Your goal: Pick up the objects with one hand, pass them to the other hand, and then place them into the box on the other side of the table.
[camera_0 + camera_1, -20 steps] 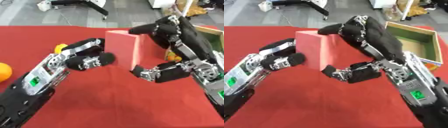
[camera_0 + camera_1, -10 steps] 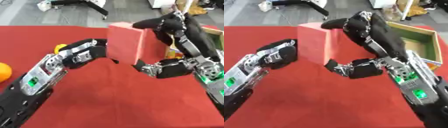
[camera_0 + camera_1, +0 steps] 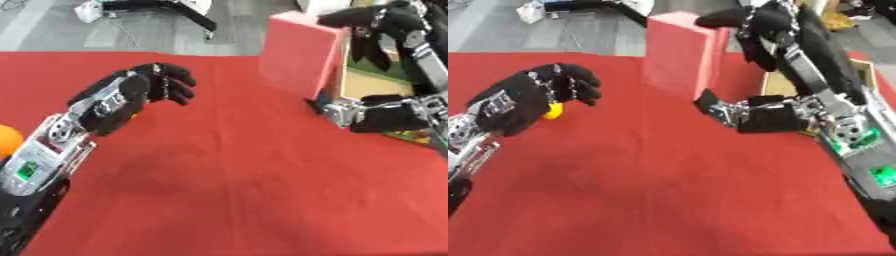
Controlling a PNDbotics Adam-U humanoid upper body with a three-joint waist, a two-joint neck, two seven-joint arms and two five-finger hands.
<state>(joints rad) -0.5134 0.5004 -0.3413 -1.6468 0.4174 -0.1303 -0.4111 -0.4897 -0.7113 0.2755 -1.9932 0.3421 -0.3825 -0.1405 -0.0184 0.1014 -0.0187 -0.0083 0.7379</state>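
A tall pink block hangs upright above the red table, at the right. My right hand is shut on it, fingers curled over its top and the thumb under its lower edge. The wooden box with a green inside lies just behind and to the right of the block, partly hidden by my right arm. My left hand hovers over the table's left half, apart from the block, fingers curled and holding nothing.
An orange ball lies at the left edge of the table. A small yellow object peeks out from behind my left hand. Grey floor and the legs of a black stand show beyond the far edge.
My left hand has let go of the pink block and drawn back to the left with its fingers curled. My right hand has carried the block up and to the right, toward the box.
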